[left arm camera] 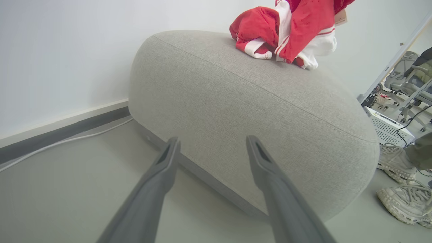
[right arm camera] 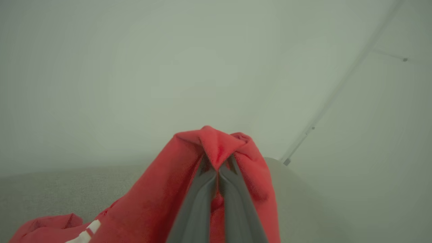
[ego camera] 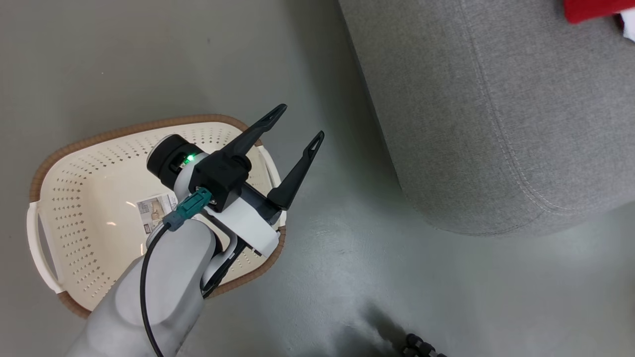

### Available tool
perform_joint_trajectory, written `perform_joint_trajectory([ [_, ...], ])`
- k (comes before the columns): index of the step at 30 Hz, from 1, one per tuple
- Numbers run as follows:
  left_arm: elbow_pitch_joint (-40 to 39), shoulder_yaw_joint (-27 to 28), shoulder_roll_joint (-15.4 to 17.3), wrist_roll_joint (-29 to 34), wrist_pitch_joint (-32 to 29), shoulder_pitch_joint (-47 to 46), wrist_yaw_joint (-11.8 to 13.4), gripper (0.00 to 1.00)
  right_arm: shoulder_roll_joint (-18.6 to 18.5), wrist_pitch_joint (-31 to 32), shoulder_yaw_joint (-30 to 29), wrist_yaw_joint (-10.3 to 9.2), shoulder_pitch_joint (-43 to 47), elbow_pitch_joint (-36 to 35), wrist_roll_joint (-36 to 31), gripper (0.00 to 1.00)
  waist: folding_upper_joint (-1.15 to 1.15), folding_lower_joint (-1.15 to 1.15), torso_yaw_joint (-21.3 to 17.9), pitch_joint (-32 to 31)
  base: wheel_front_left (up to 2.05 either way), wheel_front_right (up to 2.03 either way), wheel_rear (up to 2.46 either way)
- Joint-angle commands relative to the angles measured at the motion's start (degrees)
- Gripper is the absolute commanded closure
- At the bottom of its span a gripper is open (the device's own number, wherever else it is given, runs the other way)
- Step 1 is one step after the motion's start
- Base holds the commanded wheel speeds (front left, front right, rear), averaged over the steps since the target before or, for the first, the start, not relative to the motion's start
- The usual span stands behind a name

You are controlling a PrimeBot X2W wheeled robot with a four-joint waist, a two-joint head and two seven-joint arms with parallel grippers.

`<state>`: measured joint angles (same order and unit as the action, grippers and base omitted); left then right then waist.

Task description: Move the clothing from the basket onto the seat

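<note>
The cream basket (ego camera: 74, 208) stands on the floor at the left, holding no garment, its barcode sticker (ego camera: 156, 210) showing on the floor of it. My left gripper (ego camera: 297, 124) hovers open over the basket's right rim, its fingers (left arm camera: 266, 162) pointing toward the grey seat (ego camera: 496, 109). Red clothing (left arm camera: 290, 30) with white trim lies and hangs on top of the seat (left arm camera: 236, 101); a corner of the clothing (ego camera: 590, 10) shows at the top right in the head view. My right gripper (right arm camera: 217, 162) is shut on a fold of red clothing (right arm camera: 216, 141) above the seat (right arm camera: 50, 192).
A pale wall and dark skirting with a white cable (left arm camera: 60, 141) run behind the seat. A person's white sneakers (left arm camera: 401, 199) stand at the seat's right end, with office chairs (left arm camera: 408, 77) and a white box beyond. A dark cable end (ego camera: 419, 344) lies on the floor.
</note>
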<state>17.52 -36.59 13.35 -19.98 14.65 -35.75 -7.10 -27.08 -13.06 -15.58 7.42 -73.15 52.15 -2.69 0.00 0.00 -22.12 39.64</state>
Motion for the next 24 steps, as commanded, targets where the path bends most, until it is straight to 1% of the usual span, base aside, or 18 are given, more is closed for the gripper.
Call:
perform_joint_trajectory([
  [1, -0.8, 1.0, -0.1, -0.5, 0.2, -1.0, -0.4, 0.0, -0.8, 0.5, 0.2, 0.07, 0.2, 0.4, -0.5, 1.0, 0.0, 0.0, 0.9, 0.4, 0.0, 0.0, 0.0],
  [5, 0.1, 1.1, -0.5, -1.1, 0.3, -0.8, -0.4, 0.0, 1.7, 1.2, 2.2, 0.07, 1.2, 6.6, 1.6, 1.0, 0.0, 0.0, 1.9, 0.6, 0.0, 0.0, 0.0],
  [8, 0.6, 1.4, -0.7, -1.2, 0.3, -0.8, -0.4, 0.0, 2.9, 0.3, 4.0, 0.07, 2.5, 9.6, 3.2, 1.0, 0.0, 0.0, 2.6, 0.5, 0.0, 0.0, 0.0],
  [9, 0.6, 1.5, -0.8, -1.2, 0.3, -0.8, -0.4, 0.0, 3.3, -0.1, 4.9, 0.07, 3.1, 10.3, 3.7, 0.8, 0.0, 0.0, 2.8, 0.3, 0.0, 0.0, 0.0],
  [10, 0.6, 1.7, -0.9, -1.2, 0.3, -0.8, -0.4, 0.0, 4.0, -0.5, 6.2, 0.07, 3.8, 10.8, 4.4, 0.04, 0.0, 0.0, 3.0, 0.1, 0.0, 0.0, 0.0],
  [11, 0.6, 2.0, -0.9, -1.2, 0.3, -0.8, -0.4, 0.0, 4.3, -0.7, 7.5, 0.07, 4.6, 11.4, 4.9, 0.0, 0.0, 0.0, 3.2, -0.1, 0.0, 0.0, 0.0],
  [14, 0.3, 3.1, -1.4, -1.0, 0.3, -0.4, -0.3, 0.0, 5.0, -1.5, 10.9, 0.07, 7.1, 11.7, 7.0, 0.0, 0.0, 0.0, 3.7, -1.0, 0.0, 0.0, 0.0],
  [17, 0.1, 4.4, -1.9, -0.9, 0.3, 0.6, -0.2, 0.0, 5.8, -1.8, 14.6, 0.07, 10.0, 10.5, 9.1, 0.0, 0.0, 0.0, 4.1, -1.9, 0.0, 0.0, 0.0],
  [19, 0.0, 5.5, -2.2, -0.7, 0.3, 1.3, -0.1, 0.0, 6.3, -1.9, 17.2, 0.07, 12.1, 8.2, 10.9, 0.0, 0.0, 0.0, 4.4, -2.7, 0.0, 0.0, 0.0],
  [22, -0.3, 7.6, -2.8, -0.4, 0.3, 2.4, 0.2, 0.0, 6.4, -1.9, 21.0, 0.07, 16.2, 2.8, 13.3, 0.0, 0.0, 0.0, 5.0, -4.2, 0.0, 0.0, 0.0],
  [23, -0.3, 7.6, -2.8, -0.4, 0.3, 2.4, 0.2, 0.0, 6.4, -1.9, 21.0, 0.07, 16.2, 2.8, 13.3, 0.0, 0.0, 0.0, 5.0, -4.2, 0.0, 0.0, 0.0],
  [24, -0.4, 8.4, -3.1, -0.2, 0.3, 2.8, 0.3, 0.0, 6.4, -1.9, 21.7, 0.07, 17.6, 0.9, 14.2, 0.0, 0.0, 0.0, 5.3, -4.8, 0.0, 0.0, 0.0],
])
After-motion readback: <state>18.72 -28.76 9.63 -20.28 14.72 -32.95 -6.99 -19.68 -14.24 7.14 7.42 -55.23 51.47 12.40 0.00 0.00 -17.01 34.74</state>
